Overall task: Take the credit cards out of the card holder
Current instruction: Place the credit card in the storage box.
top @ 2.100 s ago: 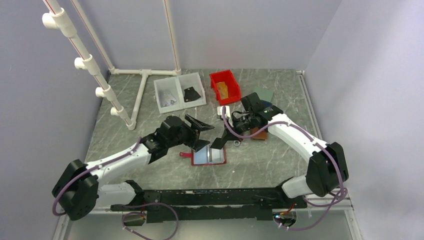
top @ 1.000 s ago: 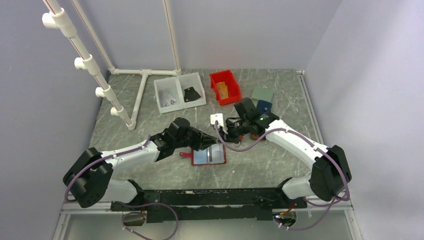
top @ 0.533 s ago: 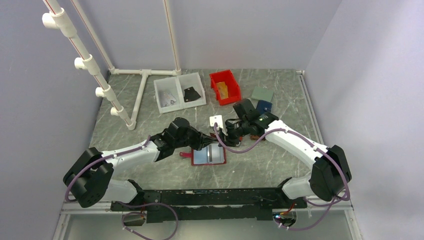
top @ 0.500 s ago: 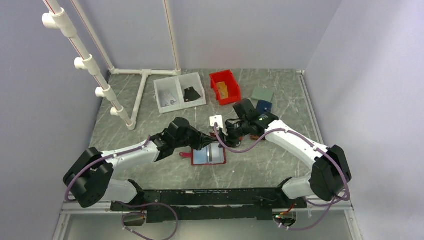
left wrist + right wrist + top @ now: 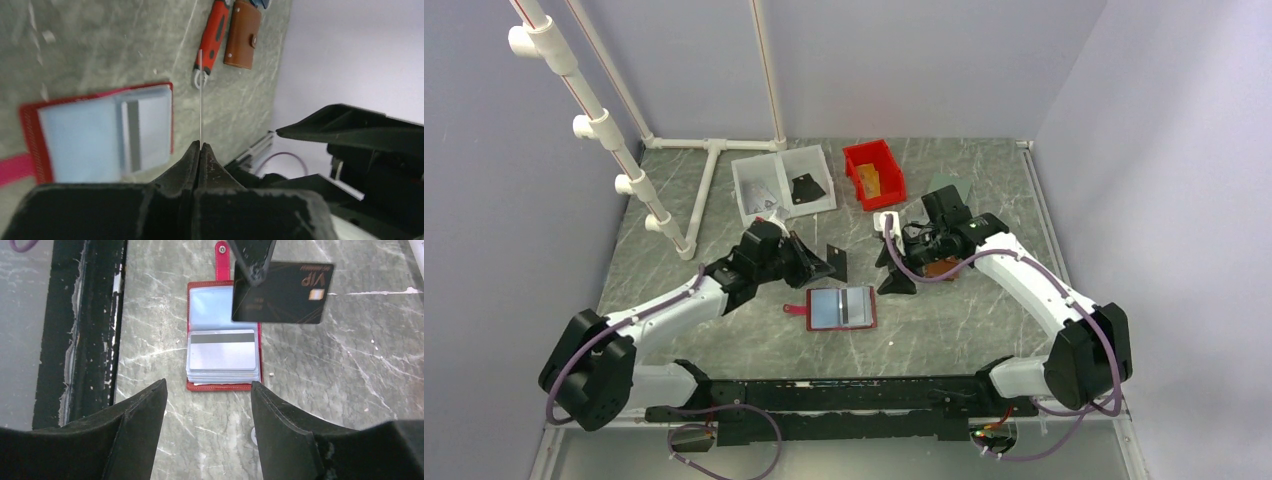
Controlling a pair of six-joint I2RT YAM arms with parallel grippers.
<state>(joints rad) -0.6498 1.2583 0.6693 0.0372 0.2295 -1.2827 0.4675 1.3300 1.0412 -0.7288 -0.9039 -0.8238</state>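
**Marble tabletop [image 5: 964, 330]: one card out, more pocketed**

Your card holder [image 5: 842, 308] lies open and flat between the arms, a silver card [image 5: 222, 352] in its pocket. Your left gripper [image 5: 200, 147] pinches the black VIP card [image 5: 280, 292] clear above it. The right gripper [image 5: 891, 268] hovers spread and empty, likely giving room.

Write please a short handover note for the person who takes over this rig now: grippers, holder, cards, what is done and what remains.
Left gripper: shut on a black card, held off the table.
Right gripper: open, empty, beside the card holder.
Card holder: open flat on the table; one half's pocket is empty, the other holds a grey card.
Done: black card is out.
Left: set it down, then pull the grey card and any beneath it.
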